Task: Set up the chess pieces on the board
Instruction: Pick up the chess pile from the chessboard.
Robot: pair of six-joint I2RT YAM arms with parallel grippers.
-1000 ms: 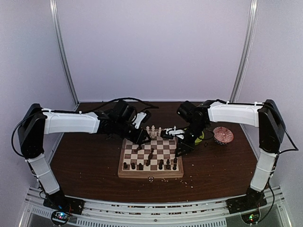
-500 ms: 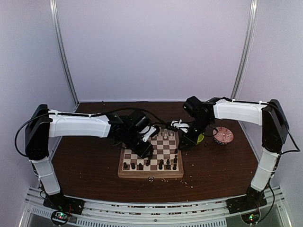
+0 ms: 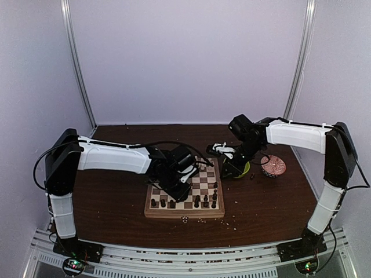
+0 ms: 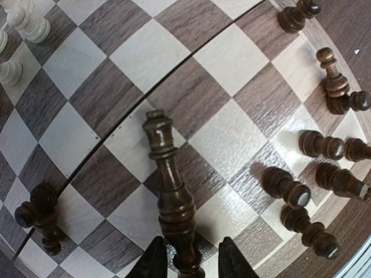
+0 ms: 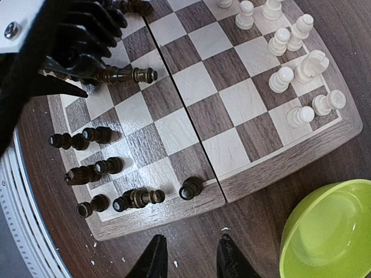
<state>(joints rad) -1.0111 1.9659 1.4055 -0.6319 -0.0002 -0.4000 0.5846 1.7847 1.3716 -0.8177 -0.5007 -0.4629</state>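
One tall dark piece (image 4: 165,168) is in hand. The left pincer (image 4: 191,249) is clamped on its base end. The piece sticks out nearly flat, not upright, above the middle squares of the board (image 3: 191,215), about 7 o'clock of board centre in the top view.

The right pincer (image 5: 190,246) has its fingers apart with nothing between them. It hangs over the table (image 3: 104,197) just off the board, around 2 o'clock of board centre in the top view. In its wrist view the green bowl (image 5: 324,231) is at its 3 o'clock. The red bowl (image 3: 273,166) is farther out the same way.

In the top view most of the other dark pieces (image 5: 107,166) sit along the board's 6 o'clock edge, with a gap near the middle. The white pieces (image 5: 282,78) cluster at the 12 o'clock edge. I can't tell whether every dark one stands upright.

Likely step: stand the held piece in that gap. The setup looks partly done.

Risks:
- The grip is low on a long piece, so it could pivot or slip while being turned upright.
- If it's let go while tilted, it falls and rolls into its neighbours.
- The dark row is crowded, so the fingers could clip pieces on either side going down.
- Both arms are near the board, so they could bump if the right one reaches in.
- The right pincer is near the bowl rim, so a swing toward 3 o'clock could nudge it.
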